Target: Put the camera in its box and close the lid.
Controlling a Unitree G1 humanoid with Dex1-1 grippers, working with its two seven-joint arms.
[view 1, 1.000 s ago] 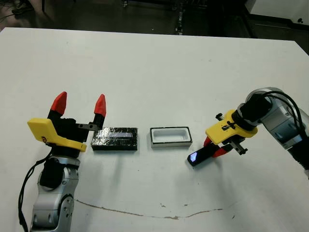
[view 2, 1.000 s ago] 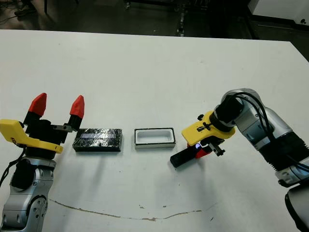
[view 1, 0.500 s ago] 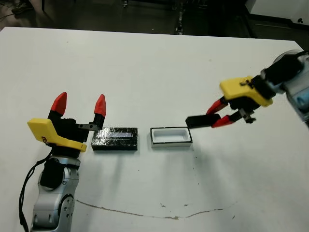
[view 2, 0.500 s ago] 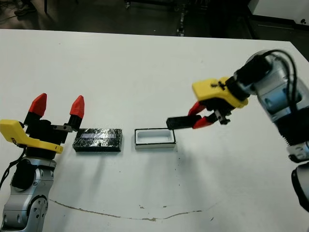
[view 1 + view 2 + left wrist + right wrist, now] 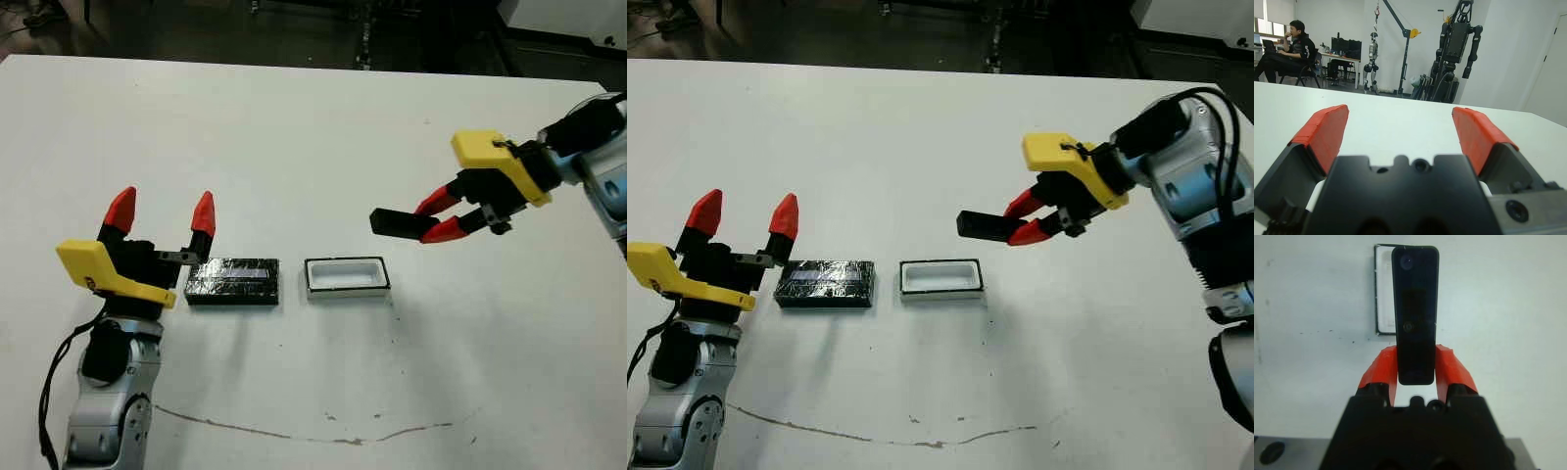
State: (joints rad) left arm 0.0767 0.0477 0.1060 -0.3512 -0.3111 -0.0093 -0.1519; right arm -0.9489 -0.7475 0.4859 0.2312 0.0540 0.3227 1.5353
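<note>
My right gripper (image 5: 428,220) is shut on the camera (image 5: 393,222), a slim black bar held level in the air, up and to the right of the box (image 5: 346,277). In the right wrist view the camera (image 5: 1415,313) covers part of the white-floored box (image 5: 1383,293) below it. The box sits open at the table's middle. Left of it lies the lid (image 5: 233,281), a glossy black slab with a pale strip. My left gripper (image 5: 163,207) stands open just left of the lid, fingers (image 5: 1325,132) spread with nothing between them.
The white table (image 5: 294,137) extends far behind the objects. A thin brown scratch line (image 5: 294,431) runs along the table's near part. Beyond the table, in the left wrist view, a person (image 5: 1288,51) sits at a desk beside robot stands (image 5: 1457,46).
My right gripper lifted the camera off the table at the right, carried it up and left, and now holds it higher above the box's right end. The left arm stayed put.
</note>
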